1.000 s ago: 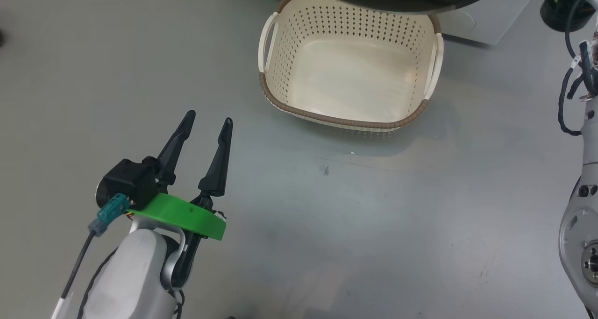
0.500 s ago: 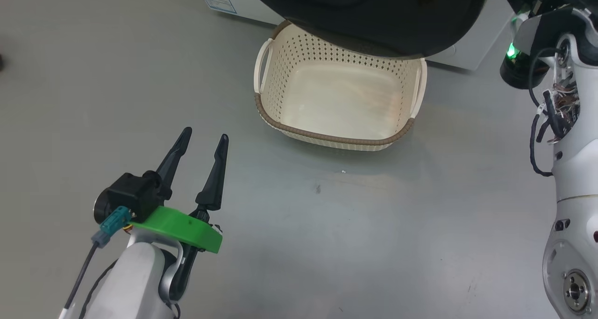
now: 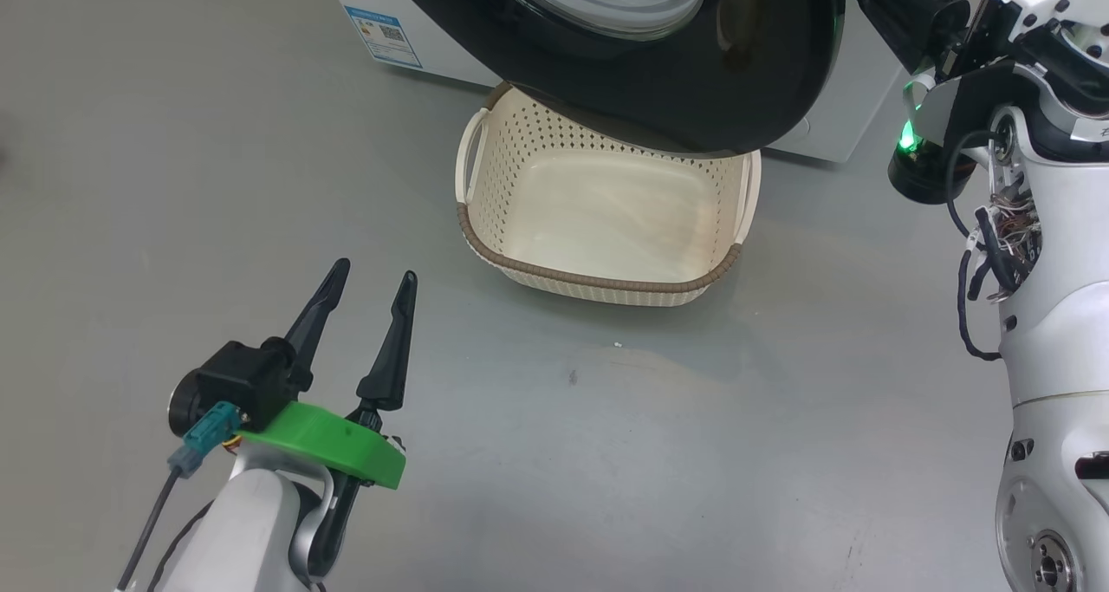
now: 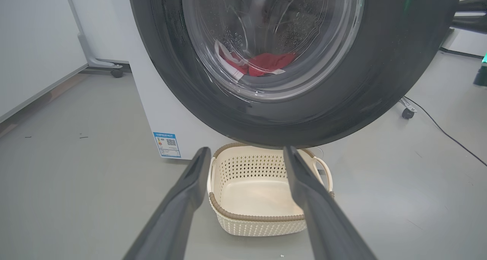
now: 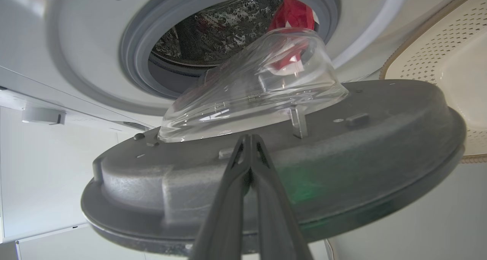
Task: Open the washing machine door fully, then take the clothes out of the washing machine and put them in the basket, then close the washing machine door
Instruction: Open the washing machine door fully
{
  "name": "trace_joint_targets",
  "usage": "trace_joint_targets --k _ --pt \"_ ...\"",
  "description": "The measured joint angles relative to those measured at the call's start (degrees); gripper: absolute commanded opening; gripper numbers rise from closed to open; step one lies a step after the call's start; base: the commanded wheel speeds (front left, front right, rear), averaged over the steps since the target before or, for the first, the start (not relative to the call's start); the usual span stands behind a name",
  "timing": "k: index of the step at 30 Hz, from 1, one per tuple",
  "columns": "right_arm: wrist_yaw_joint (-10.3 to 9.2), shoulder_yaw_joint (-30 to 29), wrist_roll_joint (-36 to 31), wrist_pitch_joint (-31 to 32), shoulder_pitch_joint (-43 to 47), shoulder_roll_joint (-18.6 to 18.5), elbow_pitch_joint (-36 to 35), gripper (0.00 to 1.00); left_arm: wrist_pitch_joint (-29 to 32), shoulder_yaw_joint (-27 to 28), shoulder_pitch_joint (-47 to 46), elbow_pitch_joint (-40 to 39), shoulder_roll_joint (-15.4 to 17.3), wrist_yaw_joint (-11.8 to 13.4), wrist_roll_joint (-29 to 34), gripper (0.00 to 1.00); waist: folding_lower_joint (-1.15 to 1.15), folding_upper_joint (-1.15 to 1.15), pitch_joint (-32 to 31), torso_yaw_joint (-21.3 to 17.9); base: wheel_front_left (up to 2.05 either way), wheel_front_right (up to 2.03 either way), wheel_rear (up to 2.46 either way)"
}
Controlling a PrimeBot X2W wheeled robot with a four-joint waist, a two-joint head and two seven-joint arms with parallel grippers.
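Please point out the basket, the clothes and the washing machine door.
basket [image 3: 598,283]: head view, brown front rim.
clothes [image 4: 266,62]: left wrist view, red fabric behind glass.
washing machine door [image 3: 684,94]: head view, black rim.

The door [image 4: 380,81] takes up the top of the view, black rim around clear glass, and red clothes [image 4: 266,64] show through it. Left of it is the white machine [image 4: 152,111], with a blue sticker [image 4: 166,144] low down. The basket [image 4: 251,217] sits on the grey floor [image 4: 76,195] with its far edge behind the rim. The left gripper [image 4: 246,150] frames it, fingers spread wide.
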Motion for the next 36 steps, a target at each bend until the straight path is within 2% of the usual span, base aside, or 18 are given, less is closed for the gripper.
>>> trace_joint_targets --k 23,28,31,32,36 --pt "0.04 5.2 3.4 -0.3 4.3 0.3 -2.6 0.00 0.0 0.2 1.0 -0.4 0.0 0.0 0.7 1.00 0.00 0.00 -1.2 -0.5 0.00 0.00 0.00" --pt "4.19 7.8 -4.2 -4.8 5.0 -1.1 -4.7 0.00 0.0 0.4 2.1 -0.2 0.0 0.0 0.8 1.00 0.00 0.00 -2.4 -0.8 0.00 0.00 0.00" --pt "7.11 12.0 -11.4 -7.4 6.4 -4.2 -5.6 0.00 0.0 1.1 2.5 -0.1 0.0 0.0 1.0 1.00 0.00 0.00 -3.2 -1.0 0.00 0.00 0.00" --pt "8.88 14.6 -16.3 -9.4 7.3 -6.0 -6.0 0.00 0.0 2.0 3.0 -0.1 0.1 0.0 1.3 1.00 0.00 0.00 -3.8 -1.3 0.00 0.00 0.00" --pt "11.48 17.5 -22.0 -13.9 8.4 -6.4 -7.1 0.00 0.0 2.9 4.5 0.1 0.4 0.0 1.3 1.00 0.00 0.00 -4.8 -2.3 0.00 0.00 0.00"
